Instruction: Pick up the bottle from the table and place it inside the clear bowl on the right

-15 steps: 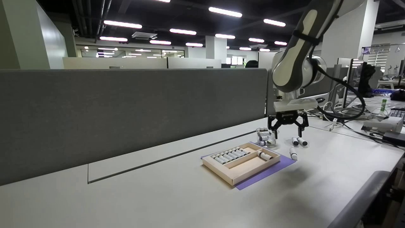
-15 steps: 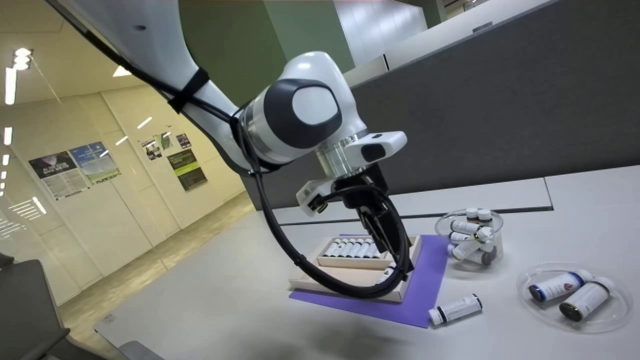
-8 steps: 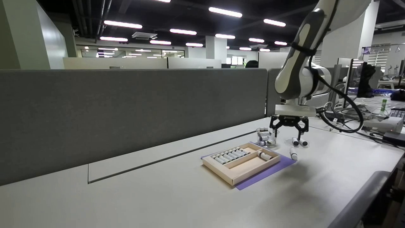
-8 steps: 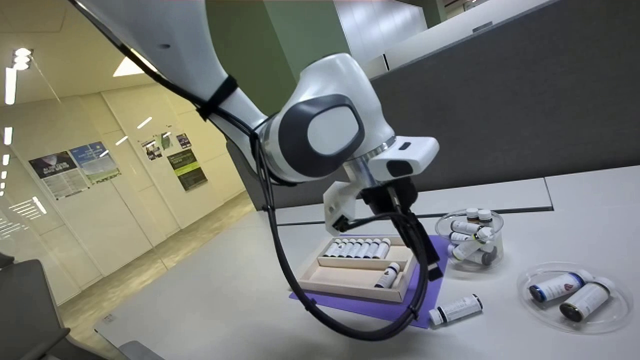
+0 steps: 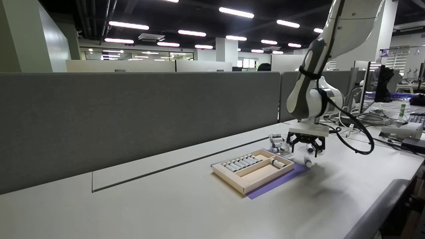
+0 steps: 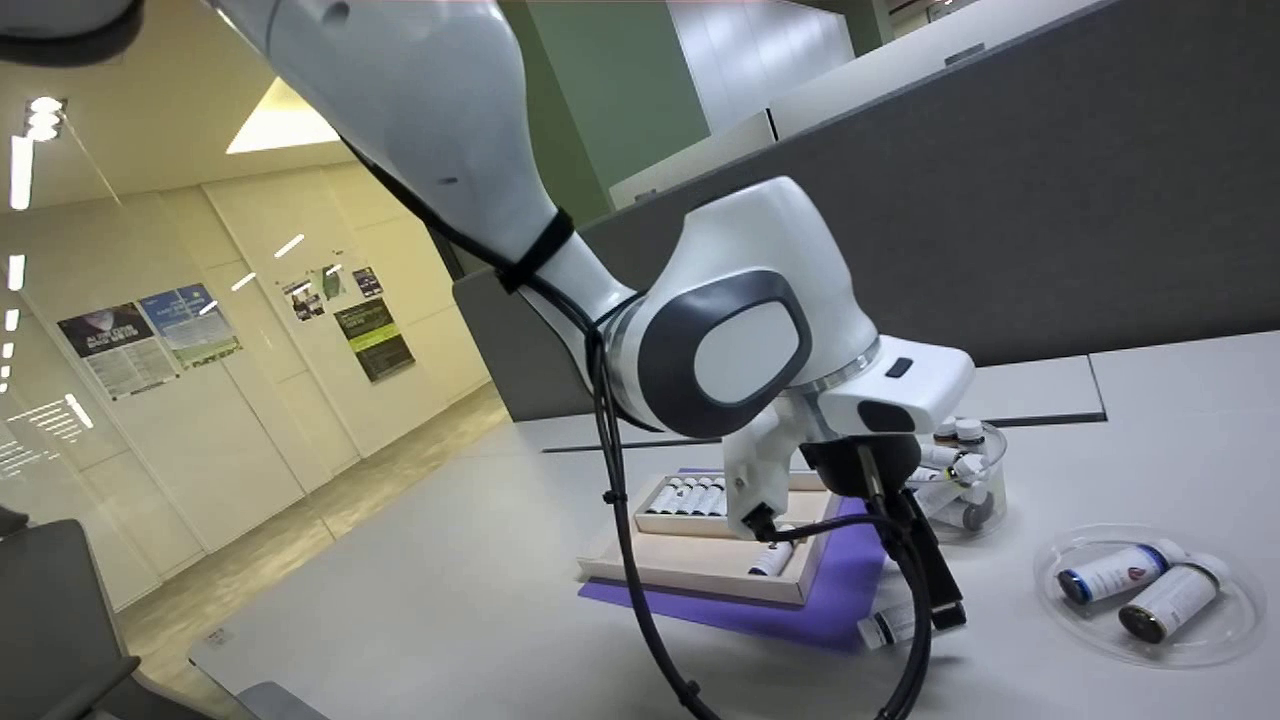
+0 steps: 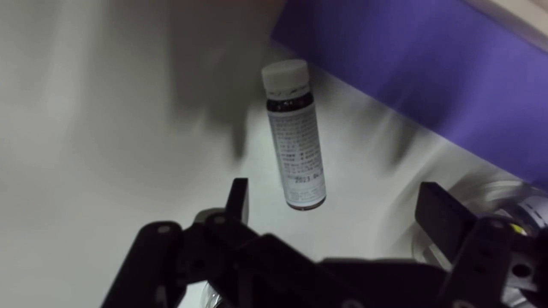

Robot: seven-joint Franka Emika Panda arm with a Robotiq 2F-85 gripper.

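Observation:
A small bottle with a white cap and white label lies on its side on the table, seen in the wrist view (image 7: 297,147) and in an exterior view (image 5: 308,161). It is partly hidden behind the gripper in an exterior view (image 6: 885,628). My gripper (image 7: 334,184) is open and empty above the table, its fingers apart, with the bottle's base end ahead of the gap, nearer the left finger. The gripper also shows in both exterior views (image 5: 304,153) (image 6: 948,612). A shallow clear bowl (image 6: 1235,650) at the right holds two bottles.
A taller clear jar (image 6: 990,490) with several bottles stands behind the gripper, close to the right finger in the wrist view. A wooden tray (image 5: 244,186) with bottles sits on a purple sheet (image 5: 265,189). A grey partition (image 5: 149,116) runs along the table's back.
My gripper has come down toward the table and moved over to the lying bottle, away from above the wooden tray as seen in an exterior view. It stays open. The bottles have not moved.

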